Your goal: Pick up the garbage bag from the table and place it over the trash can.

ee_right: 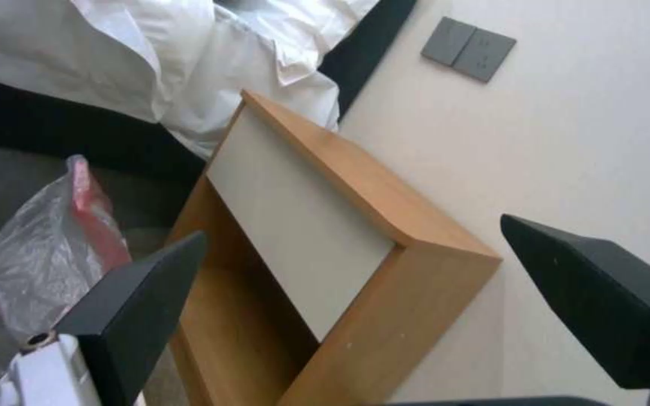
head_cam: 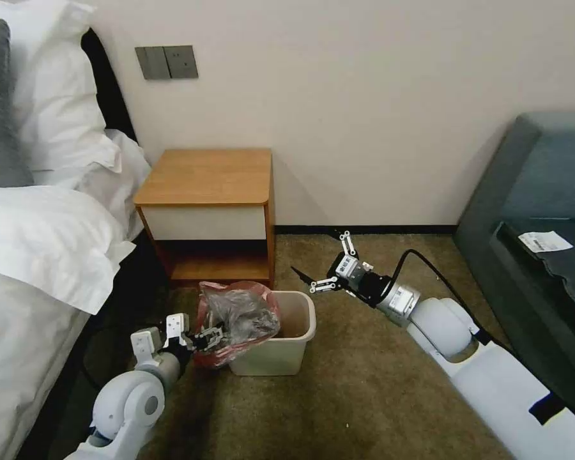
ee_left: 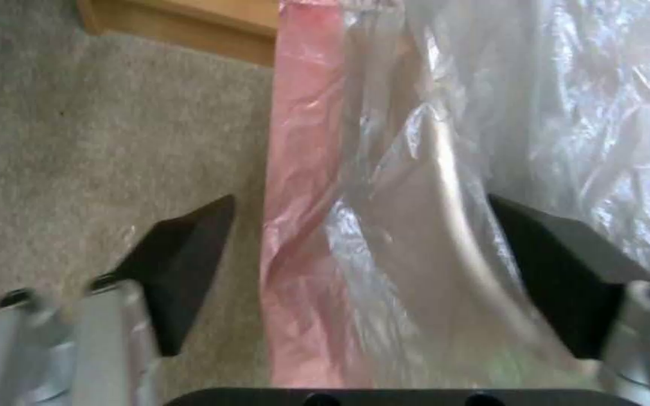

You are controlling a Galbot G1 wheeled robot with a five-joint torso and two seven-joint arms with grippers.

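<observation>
Trash can on carpet, just in front of the nightstand. Garbage bag bunched over the can's bed-side end, red band draped outside that rim; rest of the can mouth uncovered. Left gripper at that same end, jaws spread w/ bag film and rim betw. them, not clamped. Right gripper in air off the can's opposite side, jaws wide, holding nothing.

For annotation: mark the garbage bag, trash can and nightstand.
garbage bag [head_cam: 239, 317], head view, crumpled grey middle.
trash can [head_cam: 281, 358], head view, front wall.
nightstand [head_cam: 211, 176], head view, bare wooden top.
</observation>
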